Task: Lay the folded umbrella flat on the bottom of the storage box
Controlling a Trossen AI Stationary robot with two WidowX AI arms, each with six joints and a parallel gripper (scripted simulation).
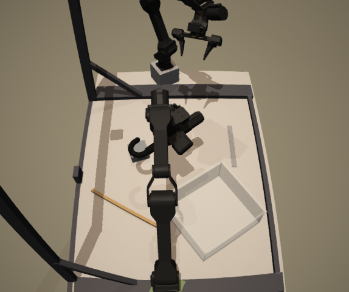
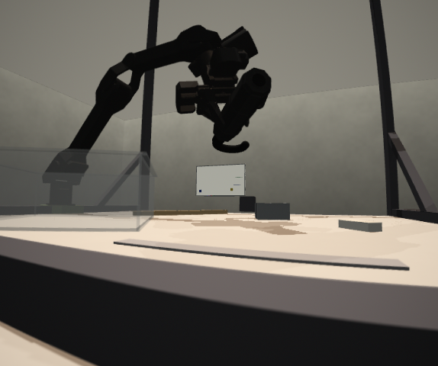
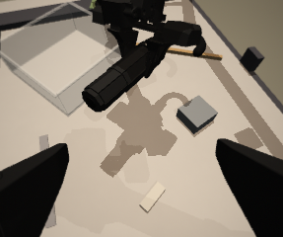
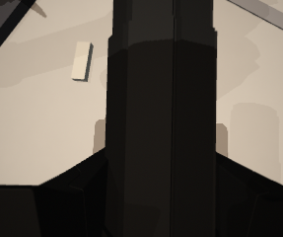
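Note:
The folded black umbrella [image 1: 193,120] with a curved hook handle [image 1: 135,148] hangs tilted in the air above the table's middle. My right gripper [image 1: 174,132] is shut on its shaft. In the exterior view the umbrella [image 2: 246,98] is well above the table, hook end down. It fills the right wrist view [image 4: 161,118] and also shows in the left wrist view [image 3: 126,79]. The clear storage box [image 1: 218,210] stands empty at the front right, also seen in the left wrist view [image 3: 52,54]. My left gripper [image 1: 193,53] is open and empty, high over the far edge.
A grey block [image 3: 196,115] lies on the table under the hook. A thin wooden stick [image 1: 123,207] lies left of the box. A grey strip [image 1: 231,146] lies beyond the box. A small cream block [image 3: 152,197] and a dark cube [image 1: 77,174] are on the table. Black frame posts stand at the left.

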